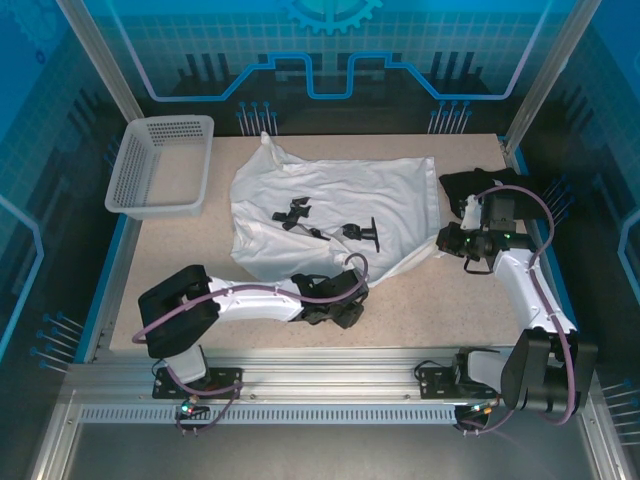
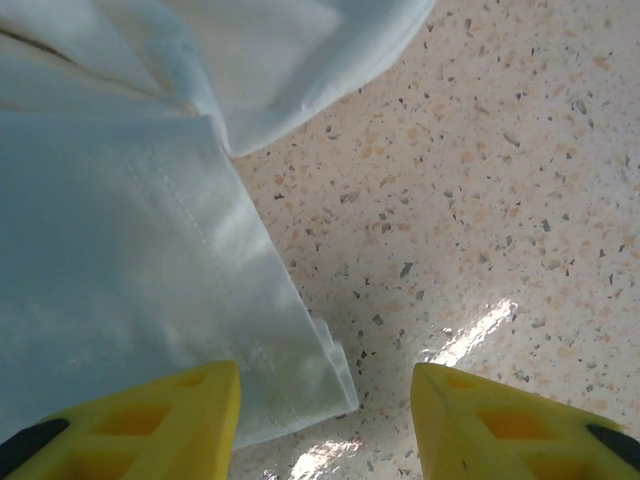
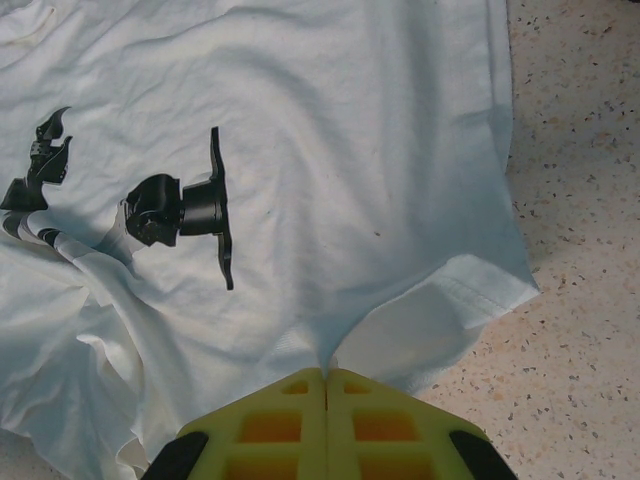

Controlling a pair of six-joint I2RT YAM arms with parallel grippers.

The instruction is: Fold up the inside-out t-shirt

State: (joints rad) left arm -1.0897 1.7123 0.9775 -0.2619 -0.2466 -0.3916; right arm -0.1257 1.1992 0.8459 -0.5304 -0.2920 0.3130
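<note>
The inside-out t-shirt (image 1: 340,195) lies spread and wrinkled in the middle of the table, white with small dark marks (image 3: 185,210). My left gripper (image 1: 338,308) sits low at the shirt's near edge. In the left wrist view its yellow fingers (image 2: 150,420) stand apart, and a hemmed corner of the shirt (image 2: 300,360) lies flat on the table between them, closer to the left finger. My right gripper (image 1: 447,243) is at the shirt's right edge. Its fingertips (image 3: 326,375) are pressed together on a pinch of white fabric, which rises in a small peak.
A white mesh basket (image 1: 160,165) stands at the back left. A black folded garment (image 1: 480,185) lies at the back right, just behind the right arm. Speckled tabletop (image 2: 480,200) is bare to the right of the shirt's corner.
</note>
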